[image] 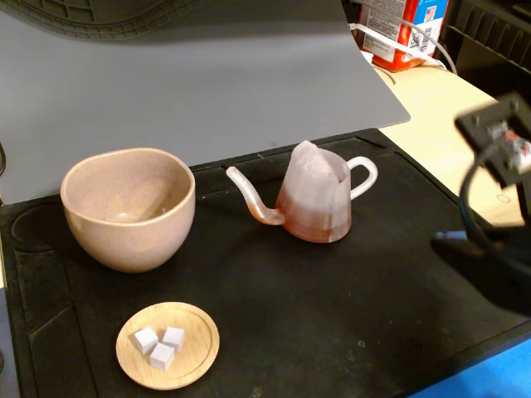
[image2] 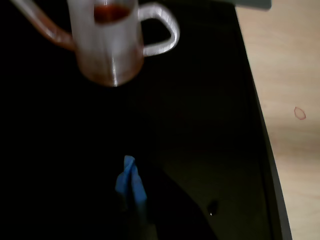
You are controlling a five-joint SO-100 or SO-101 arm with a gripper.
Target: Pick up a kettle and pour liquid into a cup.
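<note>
Black rubber mat over a light wooden bench, grey sheet behind; a red carton sits at the upper right of the fixed view.

Kettle stands upright at frame centre, spout pointing frame-left toward the cup, loop handle toward frame-right. Kettle and cup are apart. Reddish-brown liquid shows inside the kettle in the wrist view. Wooden dish with three white cubes lies at lower left, clear of both.

Step in hand, by my reading: approach, nothing grasped. Arm enters blurred at the right edge, well short of the kettle.

Next move calls for travel frame-left to the handle, jaws straddling the loop, then a level lift so nothing spills early.

Gripper: only a blue-tipped finger shows against dark at lower centre of the wrist view; the jaws are pressed together. Kettle top and spout end are cut off in that view. Cup contents not discernible.
</note>
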